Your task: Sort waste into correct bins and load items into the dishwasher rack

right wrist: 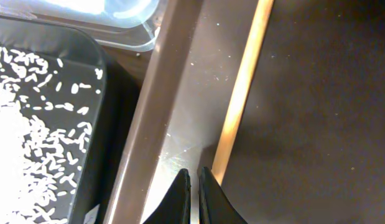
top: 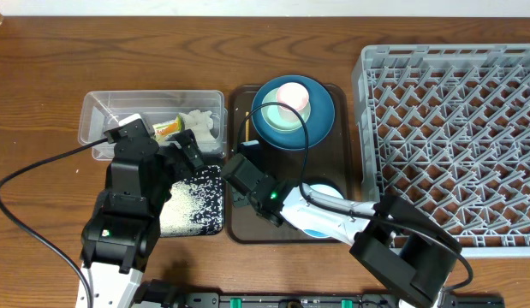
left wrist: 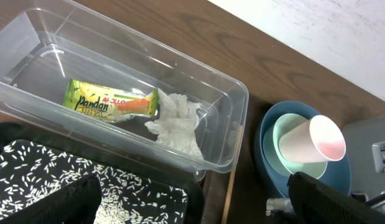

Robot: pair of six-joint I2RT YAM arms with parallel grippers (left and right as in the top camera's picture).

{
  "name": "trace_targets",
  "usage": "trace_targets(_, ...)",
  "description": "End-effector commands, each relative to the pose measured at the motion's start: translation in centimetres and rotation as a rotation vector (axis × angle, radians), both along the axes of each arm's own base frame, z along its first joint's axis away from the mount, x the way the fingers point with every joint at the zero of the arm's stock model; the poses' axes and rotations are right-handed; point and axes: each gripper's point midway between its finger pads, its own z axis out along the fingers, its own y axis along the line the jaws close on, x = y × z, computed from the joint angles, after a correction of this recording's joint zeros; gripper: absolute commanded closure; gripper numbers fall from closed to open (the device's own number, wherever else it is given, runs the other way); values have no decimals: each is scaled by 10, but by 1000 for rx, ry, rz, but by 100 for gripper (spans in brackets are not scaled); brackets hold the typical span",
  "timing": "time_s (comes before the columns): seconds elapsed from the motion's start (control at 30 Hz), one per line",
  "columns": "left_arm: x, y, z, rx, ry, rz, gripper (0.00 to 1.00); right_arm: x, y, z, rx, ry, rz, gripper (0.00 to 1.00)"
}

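Observation:
The clear tub (top: 102, 128) holds the yellow-green wrapper (left wrist: 108, 102) and the crumpled napkin (left wrist: 176, 121). The black bin (top: 215, 224) in front of it holds rice grains (left wrist: 68, 174). My left gripper (left wrist: 192, 208) is wide open and empty above the black bin's right end. On the brown tray, the dark-blue plate (top: 320, 128) carries the pale-green bowl (left wrist: 285, 134) and the pink cup (left wrist: 313, 143). One wooden chopstick (right wrist: 242, 93) lies along the tray's left side. My right gripper (right wrist: 194, 186) is shut, its tips just left of the chopstick, with nothing between them. The white bowl (top: 326, 195) is partly hidden under the right arm.
The brown serving tray (top: 247, 227) sits between the bins and the big grey dishwasher rack (top: 453, 137) at the right. The tray's raised left rim (right wrist: 155, 124) runs beside the black bin. A black cable (top: 42, 167) trails across the table at the left.

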Motion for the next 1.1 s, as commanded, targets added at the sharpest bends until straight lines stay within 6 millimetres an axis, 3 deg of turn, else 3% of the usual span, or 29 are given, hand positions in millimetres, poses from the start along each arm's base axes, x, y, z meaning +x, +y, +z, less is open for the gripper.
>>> trace_targets(0.0,0,5,-1,5,1,26,2,1,-2,4,-26,-35,-2,94)
trace_targets(0.2,0,5,-1,5,1,26,2,3,-8,3,-51,-46,-18,94)
trace_targets(0.43,0,5,-1,5,1,26,2,-3,12,9,57,-6,6,94)
trace_targets(0.6,0,5,-1,5,1,26,2,-4,11,8,51,1,7,94)
trace_targets(0.87,0,5,-1,5,1,26,2,-7,7,-12,14,26,7,96)
trace_targets(1.07,0,5,-1,5,1,26,2,-6,6,-15,7,29,4,97)
